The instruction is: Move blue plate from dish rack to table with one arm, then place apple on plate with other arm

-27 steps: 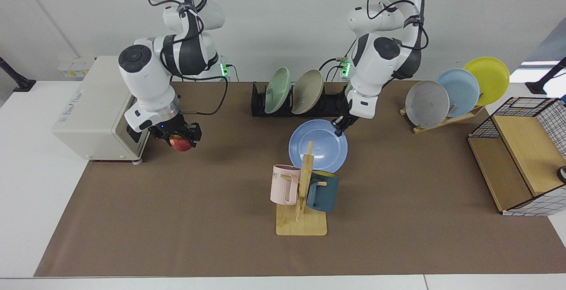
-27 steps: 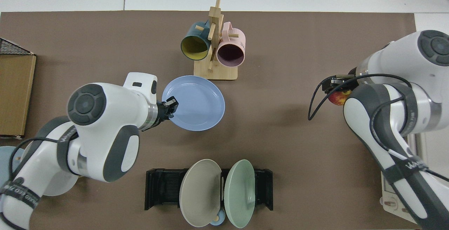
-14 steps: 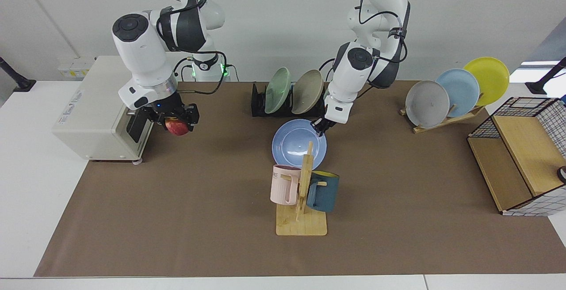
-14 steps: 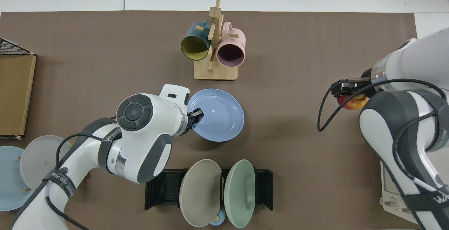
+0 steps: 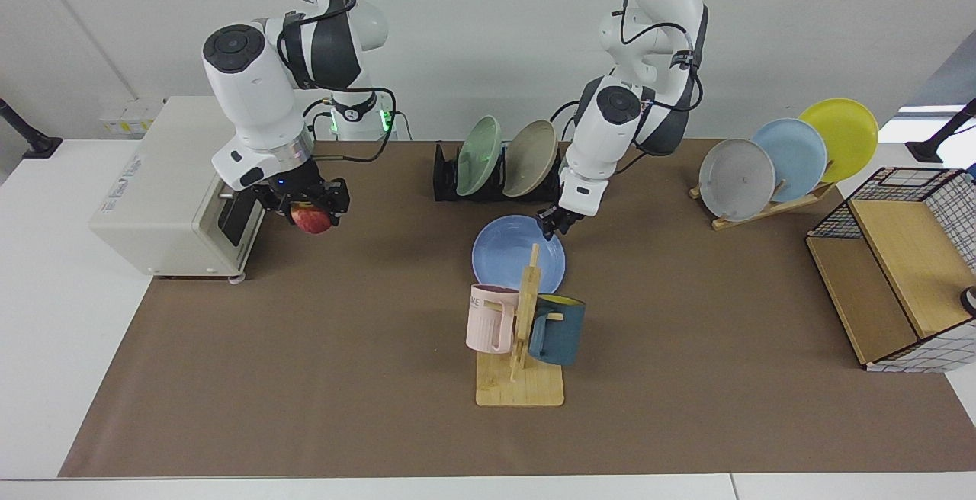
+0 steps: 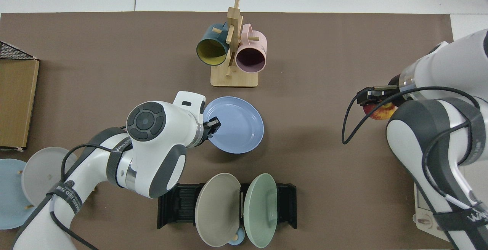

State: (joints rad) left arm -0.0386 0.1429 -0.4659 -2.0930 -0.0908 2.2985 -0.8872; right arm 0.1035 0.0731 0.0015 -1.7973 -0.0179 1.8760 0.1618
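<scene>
The blue plate (image 5: pixel 518 254) is out of the dish rack (image 5: pixel 450 180), low at mid-bench, its rim being released by the left gripper (image 5: pixel 548 227) jaws; the apple (image 5: pixel 310 219), clamped in the right gripper (image 5: pixel 309 203) jaws, remains to be placed

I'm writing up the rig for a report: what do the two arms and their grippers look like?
Both arms are glossy white jointed shells with dark grey joint sections, round black end caps and loose black cables. The left gripper and right gripper are small and black. Green lights glow at the bases.
</scene>
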